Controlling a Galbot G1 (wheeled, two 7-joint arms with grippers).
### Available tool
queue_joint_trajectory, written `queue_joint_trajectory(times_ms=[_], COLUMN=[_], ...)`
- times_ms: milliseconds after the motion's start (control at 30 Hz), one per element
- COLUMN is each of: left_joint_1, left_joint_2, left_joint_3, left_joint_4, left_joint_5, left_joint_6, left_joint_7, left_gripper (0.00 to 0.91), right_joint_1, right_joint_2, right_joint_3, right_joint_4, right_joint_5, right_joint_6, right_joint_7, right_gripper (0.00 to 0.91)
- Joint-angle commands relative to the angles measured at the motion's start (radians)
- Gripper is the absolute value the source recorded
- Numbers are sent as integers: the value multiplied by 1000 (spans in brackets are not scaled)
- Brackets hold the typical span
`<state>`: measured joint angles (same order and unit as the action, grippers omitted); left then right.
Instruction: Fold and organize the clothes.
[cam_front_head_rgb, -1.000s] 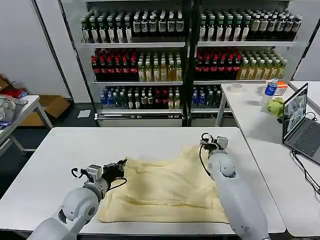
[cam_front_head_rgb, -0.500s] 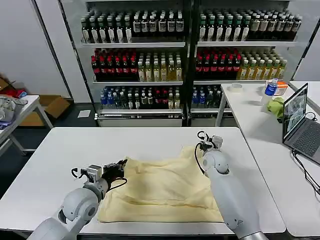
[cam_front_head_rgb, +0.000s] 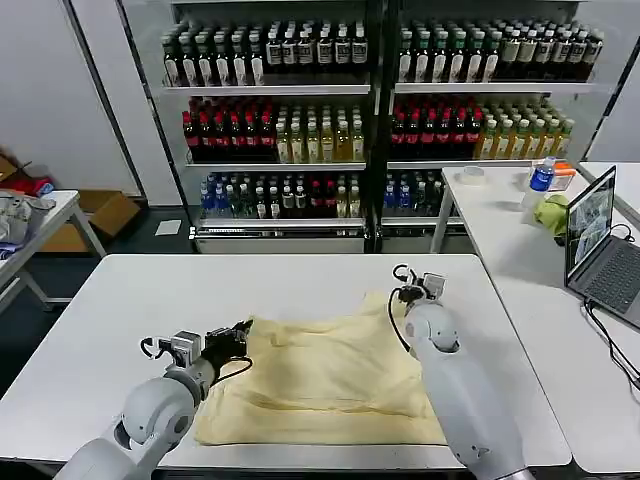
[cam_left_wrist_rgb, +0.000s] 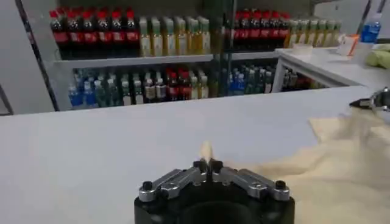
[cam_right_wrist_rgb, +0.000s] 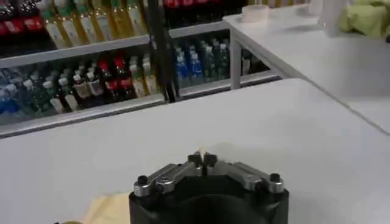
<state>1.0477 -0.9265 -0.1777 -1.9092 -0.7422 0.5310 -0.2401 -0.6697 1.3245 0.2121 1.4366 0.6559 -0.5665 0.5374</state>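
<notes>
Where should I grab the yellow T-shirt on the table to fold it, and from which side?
Hold the T-shirt by its two far corners, coming in low from each side. It lies flat, so only edges offer a pinch. The left gripper and right gripper are already shut on those corners.

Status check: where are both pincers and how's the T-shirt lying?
Left pincer shut on T-shirt corner. Right pincer shut on far right corner. T-shirt spread flat on white table. Nothing in the way.

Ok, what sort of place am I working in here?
Probably a lab or test room staged like a shop: glass-fronted coolers full of bottled drinks, plain white tables, and an open laptop on the side table.
</notes>
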Motion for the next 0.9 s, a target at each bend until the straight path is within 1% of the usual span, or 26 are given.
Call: queue_joint_trajectory(times_ms=[33,300,400,533,733,900], left_joint_1=[4,23,36,59,110,167], left_joint_2=[-2,10,12,15,26,36], left_joint_3=[-10,-28,-34,-48,-78,-101], left_joint_4=[-8,-22,-31,-45,-83,-121], left_joint_5=[-3,-8,-8,-8,-8,-6], left_joint_6=[0,-1,0,0,-2,-11], left_joint_7=[0,1,2,2,4,2], left_gripper=[60,71,71,71,60,60], right_joint_1=[-76,-206,-274,-387,-532,-609], right_joint_2=[-73,-131,-146,-166,-180,-180], right_joint_3=[19,61,83,117,170,212], right_joint_4=[202,390,451,540,636,682], right_joint_5=[-22,-26,-27,-53,-84,-94], right_joint_6=[23,68,69,86,105,106], right_joint_7=[-33,-84,-99,-133,-172,-185], right_gripper=[0,0,0,0,0,0])
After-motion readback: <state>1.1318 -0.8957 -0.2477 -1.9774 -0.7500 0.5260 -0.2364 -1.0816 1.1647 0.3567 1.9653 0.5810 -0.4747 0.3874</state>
